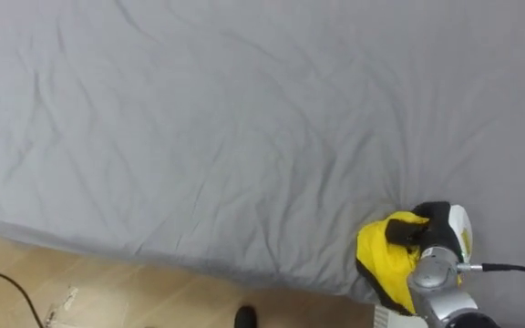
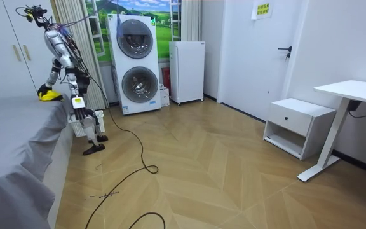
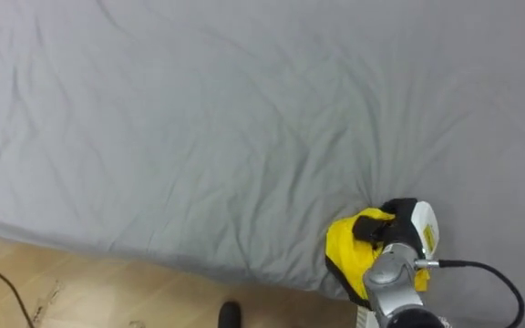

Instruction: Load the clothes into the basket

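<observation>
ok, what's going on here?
The robot stands beside a bed covered with a grey sheet. Its right hand is curled into a yellow garment that lies near the bed's edge and is not yet lifted off. A white container on the floor by its legs may be the basket.

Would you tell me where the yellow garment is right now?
In the left eye view the yellow garment lies lower right on the grey bed, near its edge, clutched by the right hand.
</observation>
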{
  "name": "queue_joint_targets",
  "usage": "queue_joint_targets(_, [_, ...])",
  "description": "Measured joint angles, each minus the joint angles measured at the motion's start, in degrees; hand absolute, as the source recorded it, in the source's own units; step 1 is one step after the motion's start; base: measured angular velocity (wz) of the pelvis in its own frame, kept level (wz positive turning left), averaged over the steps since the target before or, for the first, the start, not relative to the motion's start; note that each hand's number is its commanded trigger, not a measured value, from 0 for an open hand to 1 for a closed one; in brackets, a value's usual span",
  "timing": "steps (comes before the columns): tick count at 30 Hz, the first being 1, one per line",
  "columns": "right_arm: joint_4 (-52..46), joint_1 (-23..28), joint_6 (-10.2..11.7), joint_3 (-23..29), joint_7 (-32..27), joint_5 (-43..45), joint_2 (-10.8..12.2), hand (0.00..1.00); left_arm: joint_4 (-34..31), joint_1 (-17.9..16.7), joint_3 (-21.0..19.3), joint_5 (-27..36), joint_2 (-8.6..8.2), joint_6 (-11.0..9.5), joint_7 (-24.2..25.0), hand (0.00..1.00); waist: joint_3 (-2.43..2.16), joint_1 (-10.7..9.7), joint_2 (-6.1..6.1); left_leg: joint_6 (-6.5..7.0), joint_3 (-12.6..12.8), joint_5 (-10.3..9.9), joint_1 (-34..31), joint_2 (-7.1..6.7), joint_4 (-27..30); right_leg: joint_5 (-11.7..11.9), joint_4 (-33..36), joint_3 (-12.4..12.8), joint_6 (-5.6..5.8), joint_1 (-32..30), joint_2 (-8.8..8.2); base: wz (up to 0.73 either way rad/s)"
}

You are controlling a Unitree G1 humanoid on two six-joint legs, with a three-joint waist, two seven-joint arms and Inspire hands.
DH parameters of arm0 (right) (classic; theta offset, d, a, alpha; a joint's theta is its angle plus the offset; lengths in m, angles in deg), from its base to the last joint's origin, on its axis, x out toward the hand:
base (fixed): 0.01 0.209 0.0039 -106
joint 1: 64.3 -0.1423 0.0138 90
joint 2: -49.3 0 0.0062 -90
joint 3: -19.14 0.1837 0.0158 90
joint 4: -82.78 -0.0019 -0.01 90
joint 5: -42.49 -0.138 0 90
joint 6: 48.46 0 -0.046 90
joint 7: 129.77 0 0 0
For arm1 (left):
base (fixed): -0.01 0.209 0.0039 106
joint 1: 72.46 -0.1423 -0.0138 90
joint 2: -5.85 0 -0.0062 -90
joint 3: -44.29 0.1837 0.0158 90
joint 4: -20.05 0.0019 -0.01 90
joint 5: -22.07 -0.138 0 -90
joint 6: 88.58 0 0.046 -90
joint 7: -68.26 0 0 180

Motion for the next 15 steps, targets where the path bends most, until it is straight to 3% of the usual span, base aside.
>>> queue_joint_targets(3, [-3.8,0.8,-1.0,1.1,1.0,-0.3,-1.3,1.0,-1.8,-2.2,-2.6,-1.8,0.0,0.0,0.2,0.0,-0.36,-0.1,-1.08,0.0,2.2,0.0,3.1,0.02,-0.7,-0.2,-0.2,2.6,0.31,2.0,-0.01,-0.32])
queue_joint_targets(6, [-12.3,5.1,-1.1,4.6,1.3,-0.3,-2.7,1.0,-5.6,-5.6,-6.6,-2.9,0.05,0.3,0.2,0.0,-0.86,-2.4,-2.5,0.0,2.5,0.0,6.5,-0.34,-1.4,-0.6,-0.5,3.3,0.74,4.5,-0.22,-0.11])
queue_joint_targets(7, [-14.6,6.8,-1.1,6.2,1.2,-0.3,-3.2,1.0,-6.1,-6.7,-7.7,-4.1,0.16,0.3,0.3,0.0,-1.28,-2.5,-3.32,0.02,3.5,0.0,8.0,-0.38,-1.8,-0.6,-1.1,4.2,0.89,5.7,-0.25,-0.17])
queue_joint_targets(9, [-17.8,8.9,-1.2,8.6,1.3,-0.2,-3.9,1.0,-6.1,-7.8,-9.5,-5.8,0.29,0.4,0.3,0.0,-1.52,-3.7,-4.09,0.05,3.6,-0.1,9.9,-0.38,-1.8,-0.7,-2.3,4.8,1.06,8.0,-0.27,-0.19])
queue_joint_targets(12, [-20.9,11.7,-1.4,10.3,1.8,-0.1,-5.2,1.0,-6.1,-8.7,-9.9,-7.2,0.52,0.4,0.0,0.0,-1.49,-5.1,-4.49,0.05,4.1,-1.5,12.7,-0.15,-1.8,-0.7,-2.3,6.3,1.09,10.1,0.3,-0.24])
queue_joint_targets(15, [-21.7,13.0,-1.7,12.9,2.7,-0.1,-5.3,1.0,-6.3,-9.8,-10.0,-7.5,0.77,0.6,0.0,0.0,-1.47,-6.9,-4.13,0.13,5.5,-2.7,14.7,0.46,-1.8,-0.7,-2.3,7.5,1.13,11.5,0.75,-0.3])
